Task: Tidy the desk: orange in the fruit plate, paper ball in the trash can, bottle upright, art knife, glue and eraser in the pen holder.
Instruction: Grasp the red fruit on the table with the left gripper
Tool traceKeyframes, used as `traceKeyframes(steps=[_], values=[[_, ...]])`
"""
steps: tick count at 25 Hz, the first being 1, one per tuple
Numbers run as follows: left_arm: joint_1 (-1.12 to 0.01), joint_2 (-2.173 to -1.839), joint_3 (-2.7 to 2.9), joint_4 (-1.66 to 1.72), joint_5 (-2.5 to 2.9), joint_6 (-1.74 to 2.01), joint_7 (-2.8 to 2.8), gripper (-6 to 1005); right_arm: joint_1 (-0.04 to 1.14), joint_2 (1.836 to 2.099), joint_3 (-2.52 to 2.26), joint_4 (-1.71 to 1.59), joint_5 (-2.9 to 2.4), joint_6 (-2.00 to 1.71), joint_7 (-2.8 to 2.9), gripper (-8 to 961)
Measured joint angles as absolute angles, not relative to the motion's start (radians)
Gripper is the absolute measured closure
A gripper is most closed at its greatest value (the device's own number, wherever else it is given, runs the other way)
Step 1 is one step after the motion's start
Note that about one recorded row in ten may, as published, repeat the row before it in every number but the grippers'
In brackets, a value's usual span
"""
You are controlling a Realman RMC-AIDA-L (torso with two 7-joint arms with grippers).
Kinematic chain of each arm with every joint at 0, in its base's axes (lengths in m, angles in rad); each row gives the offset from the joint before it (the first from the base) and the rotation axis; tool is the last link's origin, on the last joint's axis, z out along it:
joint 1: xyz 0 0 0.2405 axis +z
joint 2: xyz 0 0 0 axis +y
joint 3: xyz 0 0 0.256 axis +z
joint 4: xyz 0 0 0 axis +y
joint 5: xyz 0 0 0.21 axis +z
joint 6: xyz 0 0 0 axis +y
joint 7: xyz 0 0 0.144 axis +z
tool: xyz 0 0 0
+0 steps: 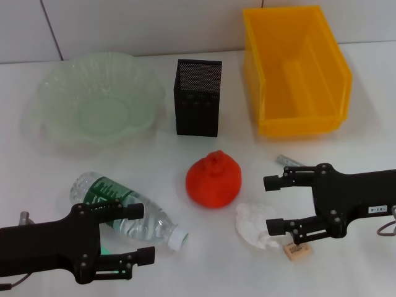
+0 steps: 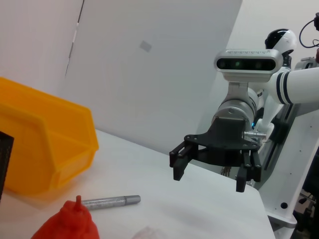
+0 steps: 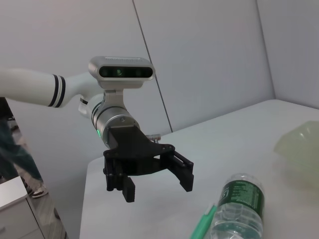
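Bench: white top [image 1: 167, 161], pale wall behind.
Far row: translucent pale-green scalloped fruit plate [image 1: 96, 99], black mesh pen holder [image 1: 198, 98], yellow-orange plastic trash can [image 1: 296, 71].
Near things: red-orange round orange [image 1: 214, 180]; crumpled white paper ball [image 1: 255, 224] beside it; tan eraser [image 1: 297, 251]; clear green-labelled bottle [image 1: 127, 210] lying flat.
Left gripper [image 1: 141, 234]: jaws apart, over bottle.
Right gripper [image 1: 270, 205]: jaws apart, by paper ball.

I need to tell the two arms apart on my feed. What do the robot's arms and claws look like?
Both match: the left claw and the right claw are matte black, each with two angular linkage fingers on a black block. The right block carries a small white label and a thin cable loop. Behind each claw sit a silver cylindrical wrist with a grey camera bar on top, then a white arm with black rings.
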State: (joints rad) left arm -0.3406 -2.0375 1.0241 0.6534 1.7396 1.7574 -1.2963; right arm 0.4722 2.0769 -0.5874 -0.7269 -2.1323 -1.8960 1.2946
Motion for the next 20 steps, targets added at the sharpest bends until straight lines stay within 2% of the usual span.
traceKeyframes(steps=[20], values=[[-0.342,-2.037,1.024,0.657,1.739,1.766,-1.296,171,0.466,2.077,-0.588,-0.721,-2.138,-1.884,1.295,127]])
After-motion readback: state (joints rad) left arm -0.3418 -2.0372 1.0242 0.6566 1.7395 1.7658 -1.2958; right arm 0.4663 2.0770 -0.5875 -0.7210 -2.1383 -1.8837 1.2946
